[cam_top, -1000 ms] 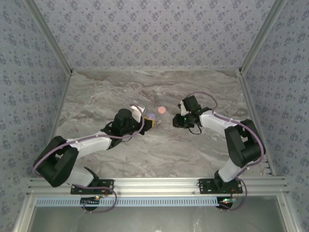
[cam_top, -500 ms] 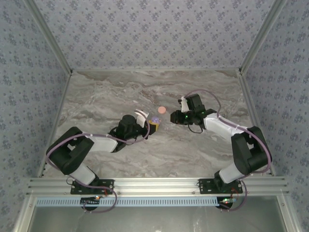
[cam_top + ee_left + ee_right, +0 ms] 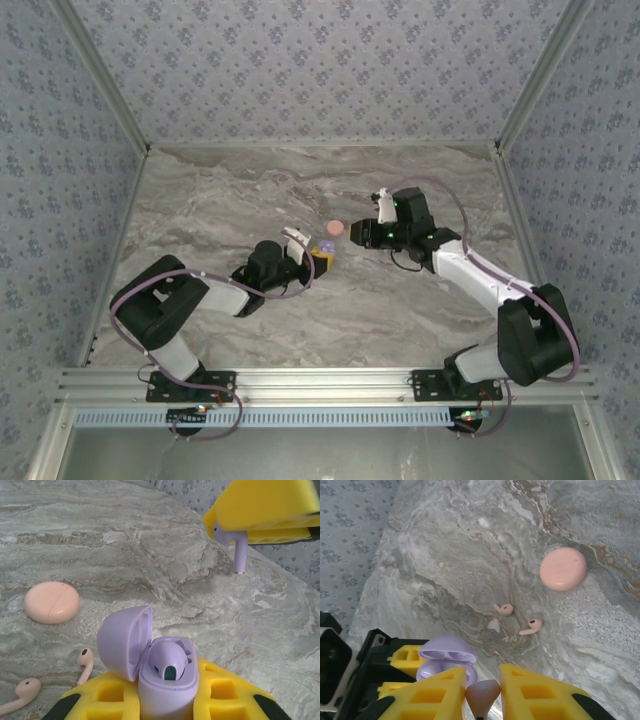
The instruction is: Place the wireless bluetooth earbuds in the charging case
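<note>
My left gripper is shut on the lilac charging case. The case stands upright with its lid swung open to the left. One lilac earbud sits in the case's well. My right gripper is shut on the other lilac earbud, pinched by its head. In the left wrist view that earbud hangs stem down from the right gripper, above and to the right of the case. From above, the case lies just left of the right gripper.
A closed pink round case lies on the marble table behind the grippers. Two loose pink earbuds lie beside it, close to the lilac case. Patterned walls enclose the table.
The right gripper has carried the lilac earbud up the view and a little left, nearer the case. The left arm has folded in, and the case has shifted slightly right.
</note>
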Robot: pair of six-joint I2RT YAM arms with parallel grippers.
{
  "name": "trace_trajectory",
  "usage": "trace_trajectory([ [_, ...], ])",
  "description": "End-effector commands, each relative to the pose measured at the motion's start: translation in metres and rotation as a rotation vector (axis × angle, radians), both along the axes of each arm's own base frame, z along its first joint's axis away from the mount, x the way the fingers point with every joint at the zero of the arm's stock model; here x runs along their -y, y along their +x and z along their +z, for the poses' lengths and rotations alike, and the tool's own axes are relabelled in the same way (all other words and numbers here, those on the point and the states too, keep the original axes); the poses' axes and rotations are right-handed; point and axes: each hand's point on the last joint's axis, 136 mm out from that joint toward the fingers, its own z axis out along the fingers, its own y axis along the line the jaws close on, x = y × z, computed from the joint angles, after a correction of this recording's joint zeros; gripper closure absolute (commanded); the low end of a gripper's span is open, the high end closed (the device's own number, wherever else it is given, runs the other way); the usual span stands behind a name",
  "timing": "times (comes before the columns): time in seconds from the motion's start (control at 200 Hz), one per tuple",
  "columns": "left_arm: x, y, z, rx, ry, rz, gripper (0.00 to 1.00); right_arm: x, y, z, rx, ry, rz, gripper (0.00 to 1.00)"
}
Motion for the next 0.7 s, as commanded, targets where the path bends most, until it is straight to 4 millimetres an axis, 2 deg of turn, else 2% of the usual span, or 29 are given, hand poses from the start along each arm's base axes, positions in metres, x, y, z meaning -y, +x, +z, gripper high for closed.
trace_trajectory([
  [0.0,0.011,-0.003,0.018,0.073,-0.055,-0.036,0.98,-0.006,-0.004,0.014,0.034,0.044,0.010,0.75],
  [0.355,0.022,-0.004,0.044,0.107,-0.123,-0.053,0.98,-0.023,-0.005,0.041,0.130,0.099,0.015,0.75],
  [0.695,0.026,-0.003,0.067,0.127,-0.177,-0.038,0.98,-0.025,-0.005,0.049,0.165,0.116,0.002,0.75],
])
